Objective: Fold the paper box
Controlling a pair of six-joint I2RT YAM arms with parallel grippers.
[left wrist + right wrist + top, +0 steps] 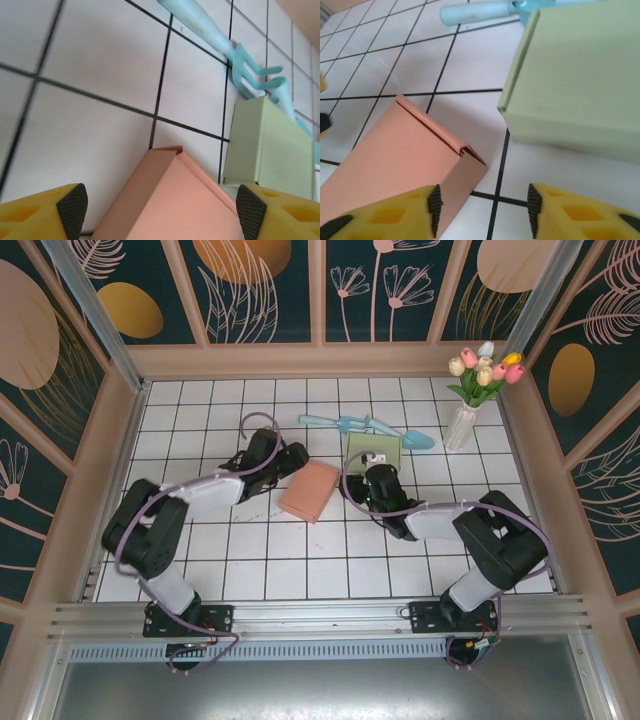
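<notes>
While my right end effector (pixel 482 205) hangs open over bare tile just beside the pink paper box (pixel 405 160) and my left end effector (pixel 160 210) gapes wide above its other end, I judge the fold nearly done; next I'd press the lid seam flat. It lies shut on the table (pixel 250 560) near a closed green box (pixel 580 85), both contents unseen; the vase (pixel 460 427) holds tulips (pixel 485 368).

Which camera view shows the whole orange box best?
The top external view: the orange box lies whole on the tiles. The left wrist view shows one corner end; the right wrist view shows its folded edge close up, the rest cut off.
</notes>
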